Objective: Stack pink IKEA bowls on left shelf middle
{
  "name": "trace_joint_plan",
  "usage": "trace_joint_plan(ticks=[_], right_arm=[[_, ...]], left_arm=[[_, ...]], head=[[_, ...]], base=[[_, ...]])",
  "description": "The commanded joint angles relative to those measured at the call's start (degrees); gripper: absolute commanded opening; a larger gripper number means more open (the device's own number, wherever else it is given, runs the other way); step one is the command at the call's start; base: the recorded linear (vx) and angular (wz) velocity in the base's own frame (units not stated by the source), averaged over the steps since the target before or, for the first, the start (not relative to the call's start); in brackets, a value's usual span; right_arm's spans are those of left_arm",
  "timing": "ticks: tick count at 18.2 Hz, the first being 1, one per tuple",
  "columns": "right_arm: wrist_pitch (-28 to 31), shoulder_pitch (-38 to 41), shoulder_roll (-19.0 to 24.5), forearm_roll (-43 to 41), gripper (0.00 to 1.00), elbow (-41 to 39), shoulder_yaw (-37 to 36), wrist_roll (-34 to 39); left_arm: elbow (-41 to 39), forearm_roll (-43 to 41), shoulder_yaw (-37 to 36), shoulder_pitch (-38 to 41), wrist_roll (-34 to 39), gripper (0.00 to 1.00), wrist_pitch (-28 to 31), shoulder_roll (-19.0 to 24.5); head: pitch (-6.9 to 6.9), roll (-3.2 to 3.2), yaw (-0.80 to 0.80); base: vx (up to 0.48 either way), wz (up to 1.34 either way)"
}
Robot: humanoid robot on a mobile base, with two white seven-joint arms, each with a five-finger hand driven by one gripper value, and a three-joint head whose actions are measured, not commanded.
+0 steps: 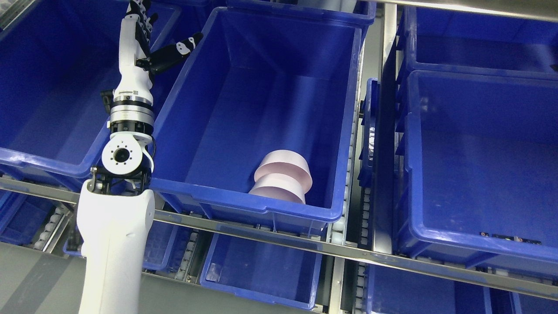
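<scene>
White arm [115, 244], black-jointed white hand [146, 39]

Glossy blue plastic on the bin [261, 209], matt pale pink on the bowls [283, 176], brushed metal along the shelf rail [261, 237], smooth white shell on the left arm [115, 244].

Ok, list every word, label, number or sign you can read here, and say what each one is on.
No text can be read.
Left hand, wrist band: a small pale patch, too small to tell if it carries print.
Right blue bin, front rim: small dark marks, too blurred to read.
Pink bowls and their middle blue bin: no print visible.
</scene>
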Motion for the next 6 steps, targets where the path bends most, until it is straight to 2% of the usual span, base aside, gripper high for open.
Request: trace_joint_plan(ticks=[1,6], right_arm=[[0.0,0.1,-1.0,0.0,1.00,-1.9,-0.6,0.0],[0.0,0.2,-1.0,0.0,1.00,-1.9,-0.6,0.0]], left_arm=[[-3.1,1.0,-2.4,1.5,0.0,1.00,0.9,0.8],[-3.2,1.0,-2.2,0.9,0.0,1.00,0.9,0.8]], head=[[0.00,0.00,0.00],[0.00,0.00,0.00]], base=[[0.000,0.00],[0.000,0.00]])
